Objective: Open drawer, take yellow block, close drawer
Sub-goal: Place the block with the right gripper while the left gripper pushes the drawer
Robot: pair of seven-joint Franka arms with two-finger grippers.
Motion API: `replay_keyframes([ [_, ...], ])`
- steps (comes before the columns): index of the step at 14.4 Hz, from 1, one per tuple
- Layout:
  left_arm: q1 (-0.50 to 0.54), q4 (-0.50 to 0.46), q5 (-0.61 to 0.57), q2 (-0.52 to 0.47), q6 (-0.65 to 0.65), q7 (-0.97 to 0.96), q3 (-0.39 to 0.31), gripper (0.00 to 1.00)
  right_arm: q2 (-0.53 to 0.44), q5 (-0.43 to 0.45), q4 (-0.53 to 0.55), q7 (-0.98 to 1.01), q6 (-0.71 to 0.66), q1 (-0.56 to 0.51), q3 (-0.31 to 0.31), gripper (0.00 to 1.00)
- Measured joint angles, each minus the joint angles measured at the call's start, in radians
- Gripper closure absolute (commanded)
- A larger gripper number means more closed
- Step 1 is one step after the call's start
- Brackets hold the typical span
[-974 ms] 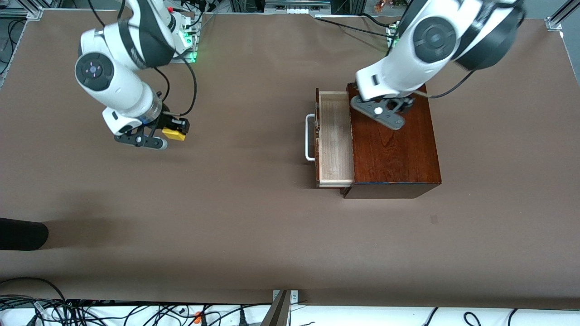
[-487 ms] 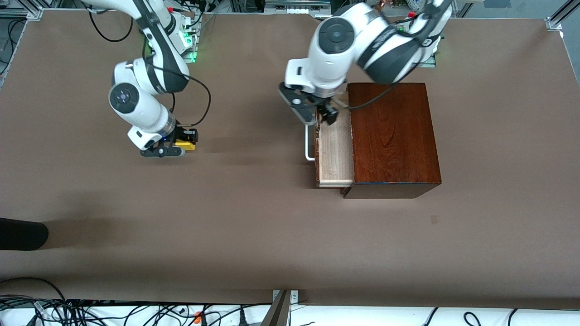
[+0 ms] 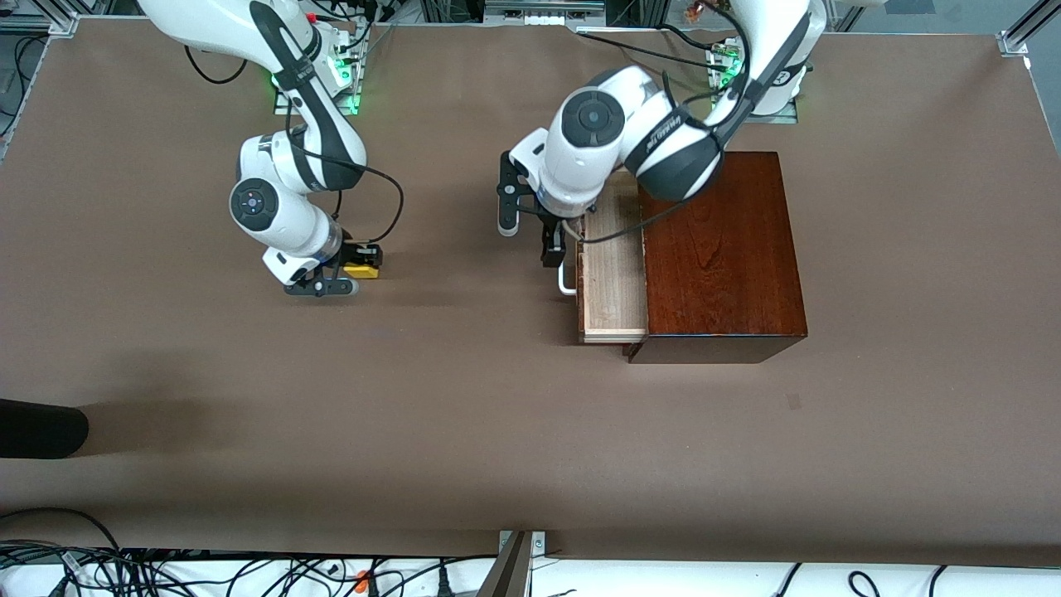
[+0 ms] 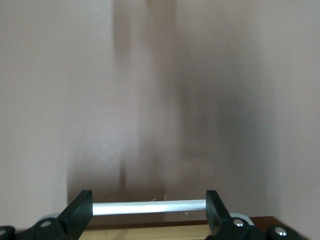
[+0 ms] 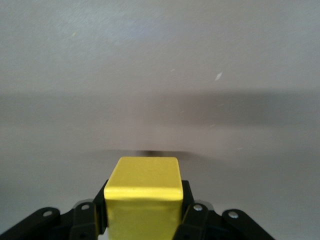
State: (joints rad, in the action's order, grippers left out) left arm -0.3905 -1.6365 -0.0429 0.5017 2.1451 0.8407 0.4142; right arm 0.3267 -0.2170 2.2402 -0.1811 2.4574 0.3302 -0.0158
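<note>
Yellow block (image 5: 145, 192) is clamped between the closed fingers (image 5: 192, 220) of the right gripper (image 3: 358, 267), over bare table (image 3: 464, 431) toward the right arm's end, well apart from the wooden box (image 3: 717, 257). Wide-open fingers (image 4: 80, 210) of the left gripper (image 3: 530, 224) are seen on each side of the white handle (image 4: 150, 206); nothing is held. From the box, the pulled-out drawer (image 3: 615, 282) is found at 9 o'clock in the front view.

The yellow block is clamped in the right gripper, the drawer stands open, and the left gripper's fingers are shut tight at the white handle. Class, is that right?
Not quite. The left wrist view shows the left gripper open, its fingers spread wide along the white handle. The yellow block is in the right gripper, and the drawer is open.
</note>
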Motion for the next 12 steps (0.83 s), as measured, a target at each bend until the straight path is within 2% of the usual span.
replay_keyframes([
  [1, 0.0, 0.001, -0.009, 0.014, 0.006, 0.034, -0.002, 0.0, 0.005, -0.009, 0.0, 0.0, 0.007, 0.0, -0.009, 0.9],
  [2, 0.0, 0.001, -0.038, 0.027, 0.011, 0.051, -0.003, 0.0, 0.009, -0.013, 0.001, 0.0, 0.01, 0.0, -0.016, 0.76],
  [4, -0.002, 0.0, -0.078, 0.049, 0.017, 0.056, -0.002, 0.0, 0.02, -0.014, 0.001, 0.0, 0.011, 0.0, -0.021, 0.26],
  [6, -0.004, -0.005, -0.087, 0.07, 0.038, 0.067, -0.002, 0.0, 0.032, -0.017, 0.001, -0.002, 0.014, 0.0, -0.021, 0.01],
  [12, -0.013, -0.015, -0.126, 0.097, 0.093, 0.07, 0.004, 0.0, 0.013, -0.018, -0.02, -0.002, -0.018, 0.0, -0.019, 0.0],
])
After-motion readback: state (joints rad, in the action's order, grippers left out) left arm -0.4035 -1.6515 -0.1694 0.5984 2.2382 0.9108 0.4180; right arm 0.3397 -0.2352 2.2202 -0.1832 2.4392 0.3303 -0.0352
